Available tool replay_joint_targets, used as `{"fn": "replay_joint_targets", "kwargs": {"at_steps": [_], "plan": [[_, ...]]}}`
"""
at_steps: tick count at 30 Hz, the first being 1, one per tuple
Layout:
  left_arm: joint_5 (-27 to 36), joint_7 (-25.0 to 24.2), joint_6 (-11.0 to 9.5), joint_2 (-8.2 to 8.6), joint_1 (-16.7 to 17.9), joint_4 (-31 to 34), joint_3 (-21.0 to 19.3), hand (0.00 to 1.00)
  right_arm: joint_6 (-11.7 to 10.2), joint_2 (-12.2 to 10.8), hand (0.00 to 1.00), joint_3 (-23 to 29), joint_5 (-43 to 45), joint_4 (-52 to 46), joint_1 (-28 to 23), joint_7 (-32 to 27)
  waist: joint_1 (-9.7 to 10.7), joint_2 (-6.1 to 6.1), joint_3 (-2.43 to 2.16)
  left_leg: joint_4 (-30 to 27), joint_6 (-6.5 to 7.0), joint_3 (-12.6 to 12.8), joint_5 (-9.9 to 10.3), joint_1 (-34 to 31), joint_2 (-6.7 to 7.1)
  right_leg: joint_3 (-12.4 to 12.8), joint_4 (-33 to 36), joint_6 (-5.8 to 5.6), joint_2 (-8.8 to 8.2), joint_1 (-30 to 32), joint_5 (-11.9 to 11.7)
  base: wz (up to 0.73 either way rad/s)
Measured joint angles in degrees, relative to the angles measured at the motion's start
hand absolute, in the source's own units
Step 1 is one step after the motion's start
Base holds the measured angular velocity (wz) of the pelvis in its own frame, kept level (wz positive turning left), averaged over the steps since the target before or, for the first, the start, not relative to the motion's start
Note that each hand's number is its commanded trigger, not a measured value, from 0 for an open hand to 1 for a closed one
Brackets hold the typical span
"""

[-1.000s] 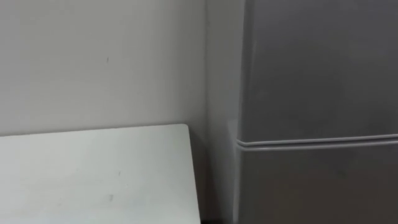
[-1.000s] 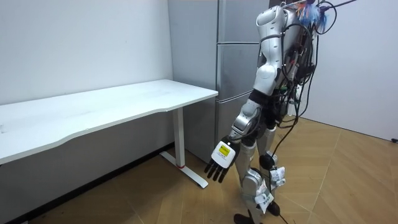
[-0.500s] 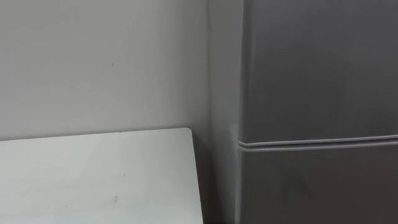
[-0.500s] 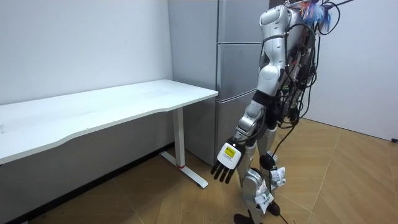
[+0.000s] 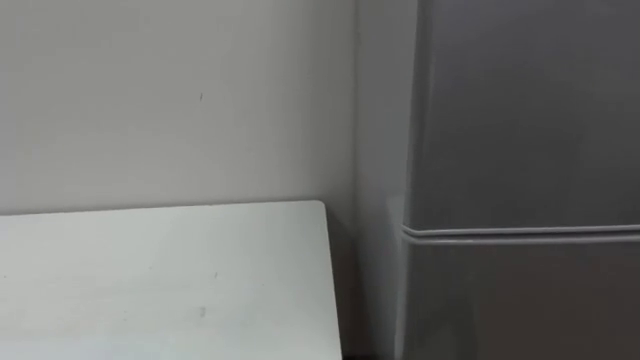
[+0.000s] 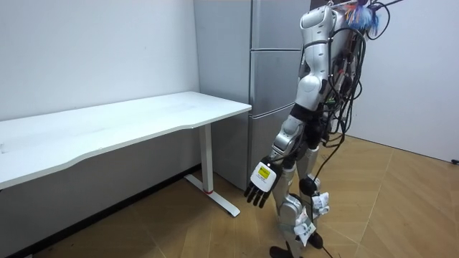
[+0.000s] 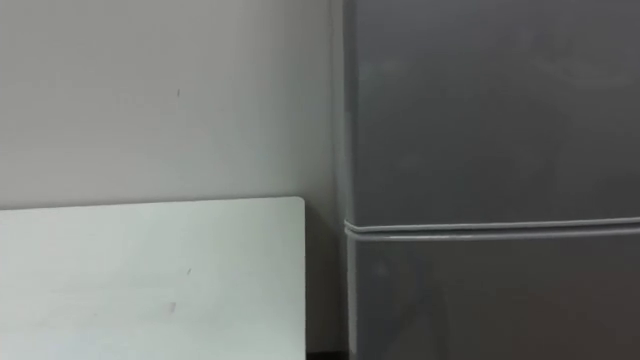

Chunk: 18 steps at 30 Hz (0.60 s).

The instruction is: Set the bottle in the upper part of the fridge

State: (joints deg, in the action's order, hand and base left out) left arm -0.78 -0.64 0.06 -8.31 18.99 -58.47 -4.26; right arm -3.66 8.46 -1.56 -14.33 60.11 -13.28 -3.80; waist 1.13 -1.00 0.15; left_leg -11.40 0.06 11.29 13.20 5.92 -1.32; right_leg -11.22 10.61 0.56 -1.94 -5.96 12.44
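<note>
Wall (image 5: 170,100): plain and pale, it backs the table and meets the fridge in the corner.
Table (image 6: 107,125): a white desk on a white leg, its far end just beside the fridge, a narrow dark gap between them. Its top is bare in every view, so no bottle stands on it.
Left hand (image 6: 259,185): seen in the room view, hanging low beside the robot's thigh, well below the tabletop. Its fingers are straight, spread a little apart and pointing at the floor; nothing is in them. It hangs as an idle hand would, not poised to grasp.
Fridge (image 5: 520,110): grey and tall, all three doors closed, so its inside is hidden.
Door seam (image 5: 520,232): the pale line that parts one door from the next. It sits at about the eye views' mid-height, which suggests the head is turned toward the fridge front and the table corner.
Robot: stands upright on the wooden floor, close in front of the fridge.
Right hand: hidden behind the body, so I cannot tell its fingers' state or whether it holds anything.
Bottle: I cannot see it anywhere; it may be behind the closed upper door, in the hidden right hand, or somewhere outside the views.
</note>
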Motion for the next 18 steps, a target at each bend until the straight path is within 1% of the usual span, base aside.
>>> {"fn": "replay_joint_targets", "kwargs": {"at_steps": [5, 18], "plan": [[-0.1, 0.2, 0.0, -0.13, 0.0, 0.0, 0.0, 0.00, 0.0, 0.1, 0.00, 0.0, 0.1, 1.2, 0.4, 1.6, 0.0, 0.41, 0.21, -0.2, 0.00, -0.5, 0.0, -0.2, 0.03, -0.1, 0.0, 0.00, 0.05, 0.0, 0.0, 0.04], [0.0, 0.4, -0.2, -0.15, -0.4, 0.0, 0.0, 0.00, 0.0, 0.1, 0.00, 0.3, 0.2, 2.6, 1.5, 2.8, -0.1, 0.69, 0.19, -0.4, 0.00, -0.5, 0.0, -0.3, 0.01, -0.1, 0.0, 0.00, 0.02, 0.0, 0.0, 0.00]]}}
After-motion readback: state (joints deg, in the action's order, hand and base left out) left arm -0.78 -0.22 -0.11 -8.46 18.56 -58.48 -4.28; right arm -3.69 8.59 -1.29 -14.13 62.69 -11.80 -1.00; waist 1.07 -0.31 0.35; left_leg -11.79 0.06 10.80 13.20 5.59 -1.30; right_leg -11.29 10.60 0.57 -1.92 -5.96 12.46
